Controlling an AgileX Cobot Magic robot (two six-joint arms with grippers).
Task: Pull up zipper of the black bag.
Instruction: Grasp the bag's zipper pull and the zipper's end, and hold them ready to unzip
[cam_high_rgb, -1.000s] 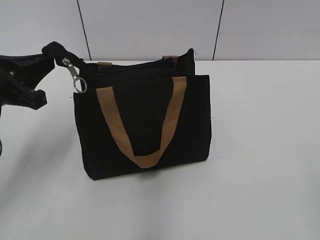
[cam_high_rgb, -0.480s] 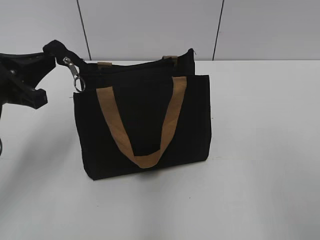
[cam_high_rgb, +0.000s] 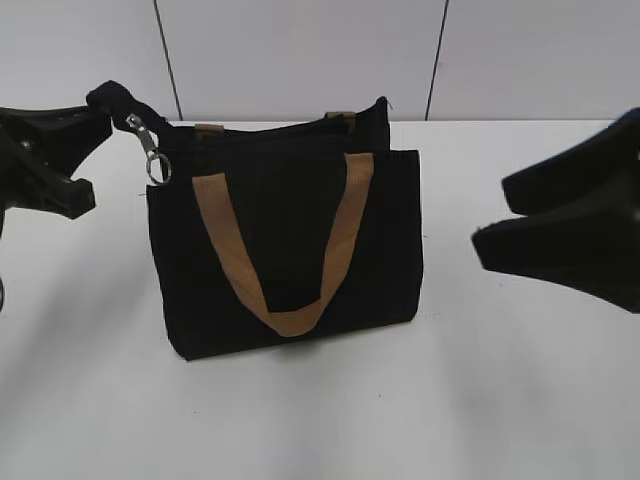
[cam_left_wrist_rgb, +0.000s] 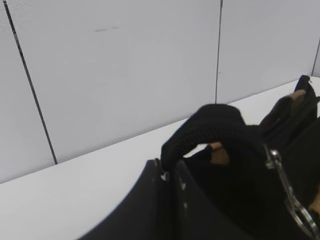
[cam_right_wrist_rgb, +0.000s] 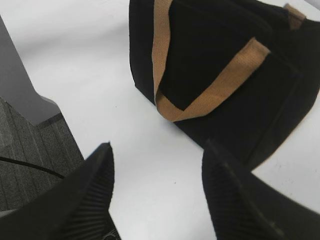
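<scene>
Zipper (cam_high_rgb: 148, 150) tab hangs downward from black bag's (cam_high_rgb: 290, 250) left end; left end effector (cam_left_wrist_rgb: 167, 175) pinches its fabric, right end effector (cam_right_wrist_rgb: 155, 195) gapes.

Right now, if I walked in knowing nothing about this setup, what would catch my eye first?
A rectangular black fabric tote with a tan webbing handle strap stands mid-table. At its top left corner, a small silver metal pull tab dangles beside a black zipper tail, which the left gripper pinches. The right gripper hangs open to the bag's right, not touching it.
</scene>
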